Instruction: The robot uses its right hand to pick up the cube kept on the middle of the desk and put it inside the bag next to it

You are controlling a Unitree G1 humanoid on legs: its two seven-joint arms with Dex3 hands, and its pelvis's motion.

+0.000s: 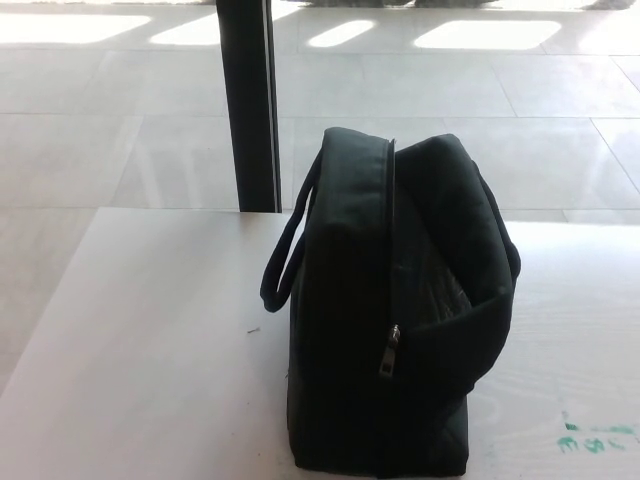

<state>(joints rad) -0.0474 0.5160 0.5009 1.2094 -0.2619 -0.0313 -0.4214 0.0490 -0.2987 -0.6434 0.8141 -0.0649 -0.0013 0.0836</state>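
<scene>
black pillar, tiled floor, green marks

One black bag stands on one white tabletop. It shows two carry handles and one zipper pull. One dark post rises behind.

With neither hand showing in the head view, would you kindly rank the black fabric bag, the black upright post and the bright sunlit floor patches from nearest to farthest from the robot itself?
1. Black fabric bag: standing on the white desk, centre-right.
2. Black upright post: beyond the desk's far edge, left of centre.
3. Sunlit floor patches: along the top.
</scene>
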